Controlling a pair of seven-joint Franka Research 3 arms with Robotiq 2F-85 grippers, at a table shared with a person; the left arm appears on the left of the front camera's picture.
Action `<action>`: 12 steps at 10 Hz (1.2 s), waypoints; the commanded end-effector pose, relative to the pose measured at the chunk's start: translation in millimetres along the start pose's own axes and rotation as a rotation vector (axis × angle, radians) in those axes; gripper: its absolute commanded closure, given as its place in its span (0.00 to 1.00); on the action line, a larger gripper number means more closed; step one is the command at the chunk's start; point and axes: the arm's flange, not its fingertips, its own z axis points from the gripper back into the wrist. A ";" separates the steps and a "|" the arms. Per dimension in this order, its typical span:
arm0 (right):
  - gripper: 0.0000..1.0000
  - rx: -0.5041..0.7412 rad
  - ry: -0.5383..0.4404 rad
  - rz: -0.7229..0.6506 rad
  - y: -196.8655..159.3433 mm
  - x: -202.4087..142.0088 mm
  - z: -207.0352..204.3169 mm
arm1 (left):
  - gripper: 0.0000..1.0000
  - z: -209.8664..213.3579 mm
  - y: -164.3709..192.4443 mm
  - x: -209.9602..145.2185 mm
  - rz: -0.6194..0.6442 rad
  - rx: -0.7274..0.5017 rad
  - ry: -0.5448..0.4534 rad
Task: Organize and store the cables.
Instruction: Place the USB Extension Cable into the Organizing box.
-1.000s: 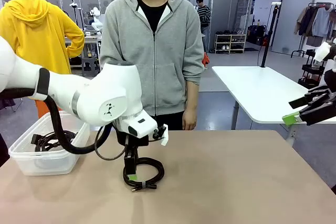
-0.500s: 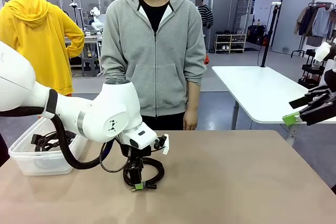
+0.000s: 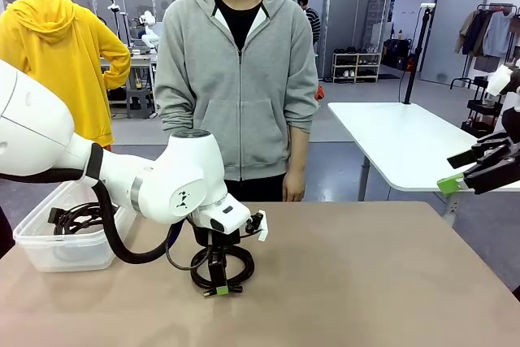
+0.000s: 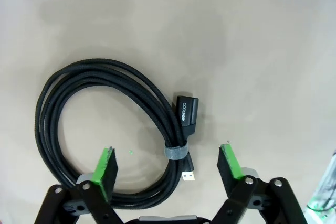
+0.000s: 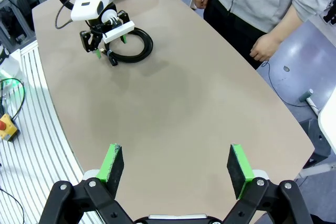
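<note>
A coiled black cable [image 3: 231, 266] bound with a grey strap lies on the tan table [image 3: 366, 282] in front of the person. My left gripper [image 3: 215, 280] points down onto its near side. In the left wrist view the left gripper [image 4: 167, 163] is open: the strapped bundle [image 4: 176, 150] and USB plug lie between the green pads [image 4: 229, 161], not touching them. More cables [image 3: 77, 217] lie in a clear plastic bin [image 3: 49, 251] at the left. My right gripper [image 3: 455, 171] hangs open and bare at the right edge; the right gripper [image 5: 176, 163] looks down from high above the table, with the coil [image 5: 131, 45] far off.
A person in a grey hoodie [image 3: 240, 79] stands at the table's far edge, a hand [image 3: 292, 187] hanging by the side. The left arm's thick hose [image 3: 122, 241] loops down beside the bin. A white table [image 3: 406, 144] stands behind at the right.
My left gripper has come down onto the coil, its fingers now at table height around the strapped part. The right gripper has not moved.
</note>
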 end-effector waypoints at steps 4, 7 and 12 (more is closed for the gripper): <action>0.00 -0.003 0.007 -0.012 -0.3 -0.9 -1.1 | 1.00 -6.1 -0.8 7.6 -0.011 0.012 0.071; 0.00 -0.003 0.007 -0.012 -0.3 -0.9 -1.1 | 1.00 -10.1 -1.0 10.7 -0.042 0.006 0.090; 0.00 -0.003 0.007 -0.012 -0.3 -0.9 -1.1 | 1.00 48.5 -9.9 5.7 0.009 0.137 0.078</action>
